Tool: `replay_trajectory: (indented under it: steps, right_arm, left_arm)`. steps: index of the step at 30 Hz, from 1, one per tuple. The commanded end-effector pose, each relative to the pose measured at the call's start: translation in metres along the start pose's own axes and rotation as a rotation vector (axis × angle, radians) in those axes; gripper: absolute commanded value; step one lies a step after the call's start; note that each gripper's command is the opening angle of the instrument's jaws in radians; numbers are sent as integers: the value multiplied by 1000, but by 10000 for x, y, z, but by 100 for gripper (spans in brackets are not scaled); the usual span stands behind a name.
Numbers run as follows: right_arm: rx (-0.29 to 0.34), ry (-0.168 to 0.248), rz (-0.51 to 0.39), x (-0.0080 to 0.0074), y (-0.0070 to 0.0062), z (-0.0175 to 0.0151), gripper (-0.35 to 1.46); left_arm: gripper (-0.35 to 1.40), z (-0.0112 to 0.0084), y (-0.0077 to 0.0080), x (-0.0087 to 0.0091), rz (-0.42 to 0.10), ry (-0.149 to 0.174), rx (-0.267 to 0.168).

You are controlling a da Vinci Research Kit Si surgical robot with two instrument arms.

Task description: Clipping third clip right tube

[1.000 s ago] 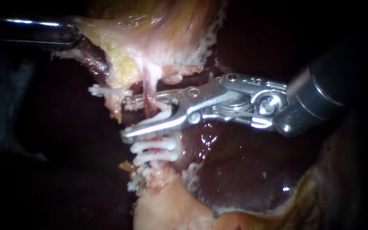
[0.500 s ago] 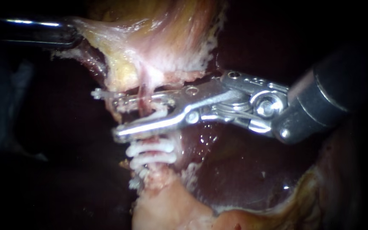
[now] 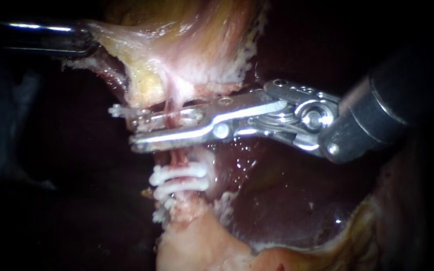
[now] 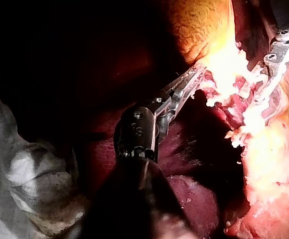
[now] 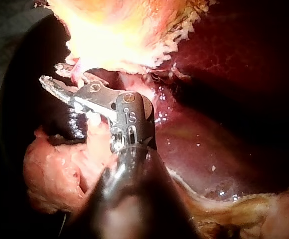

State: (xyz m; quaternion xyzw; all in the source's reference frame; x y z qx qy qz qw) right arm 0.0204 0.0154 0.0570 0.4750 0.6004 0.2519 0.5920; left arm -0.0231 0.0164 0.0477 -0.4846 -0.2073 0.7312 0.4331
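Closure is the step in hand, by my reading: the right instrument [image 3: 137, 131] has its jaws nearly together across the tube [image 3: 177, 158], pinching a white clip [image 3: 120, 110], just above two lower clips [image 3: 179, 176] seated on the same tube. The left instrument [image 3: 79, 40] has its jaws clamped on the gallbladder [image 3: 187, 45], drawing the tube taut away from the liver [image 3: 277, 200]. To do this well, squeeze fully and squarely, with the whole tube inside the clip and no stray fringe caught. Hold traction steady without twisting or dragging, and release only once the clip's tip looks latched.
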Motion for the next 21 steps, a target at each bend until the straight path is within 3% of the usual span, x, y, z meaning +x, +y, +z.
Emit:
replay_trajectory:
  steps: [1, 4, 8, 11, 21]
  right_arm:
    - [0, 5, 22, 0, 1, 0, -13]
    - [-3, 6, 26, -4, 5, -4, -35]
    - [-29, 0, 22, -13, 10, -10, -35]
    - [-53, -43, 21, -18, 11, -10, -35]
    - [-54, -43, 20, -19, 13, -9, -35]
  left_arm:
    - [-35, 0, 0, 0, 0, 0, 1]
    - [-35, 1, 0, -1, 0, 0, 1]
    - [-35, 1, 0, -1, 0, 0, 1]
    - [-35, 1, 0, -1, 0, 0, 1]
    - [-35, 1, 0, -1, 0, 0, 1]
